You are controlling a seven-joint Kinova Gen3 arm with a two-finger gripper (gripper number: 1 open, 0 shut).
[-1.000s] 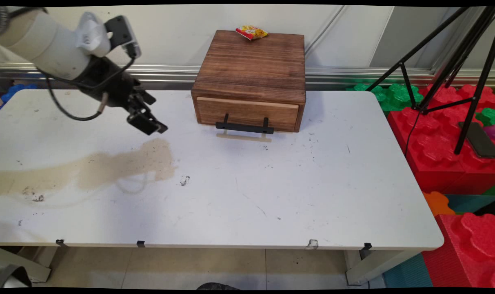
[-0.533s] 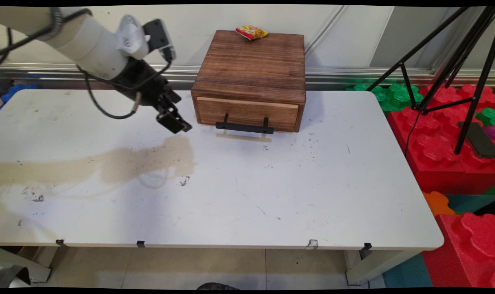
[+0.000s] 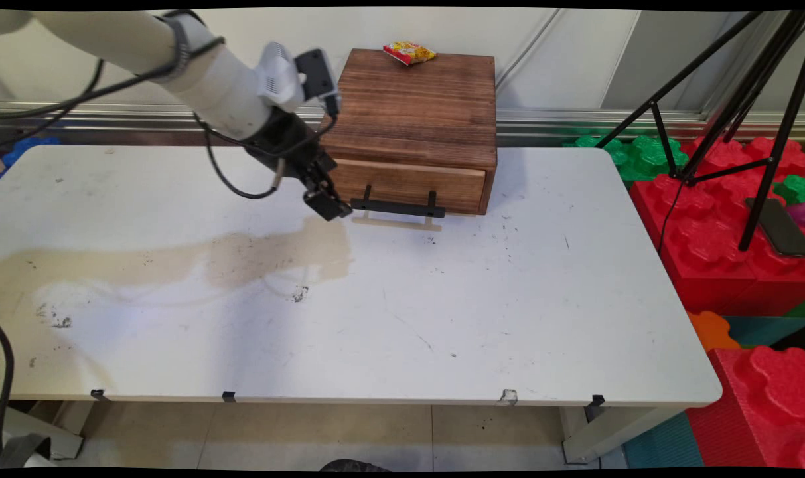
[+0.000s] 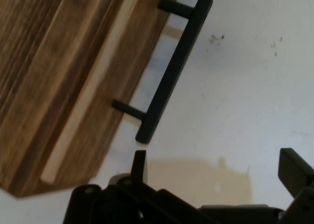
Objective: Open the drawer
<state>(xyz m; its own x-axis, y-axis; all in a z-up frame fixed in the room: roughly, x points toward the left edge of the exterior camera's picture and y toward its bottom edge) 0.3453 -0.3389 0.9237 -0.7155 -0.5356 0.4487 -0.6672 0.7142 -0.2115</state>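
Gripper is seen low over the white bench, just beside the left end of the black handle on the wooden drawer box. In the hand view the fingers are shown spread apart and released, with nothing between them; the near end of the handle lies just ahead of one finger, and no contact is visible.

The box stands at the far middle of the bench, its drawer front facing the near side. The handle's long axis runs left to right, parallel to the drawer front, carried on two short posts. In the hand view the same bar is seen on a diagonal, from lower left to upper right.

A red and yellow packet lying on the rear edge of the box top is shown only in the main view. The gap between handle and drawer front is shown more clearly in the hand view. A tan patch is recorded on the bench below the arm.
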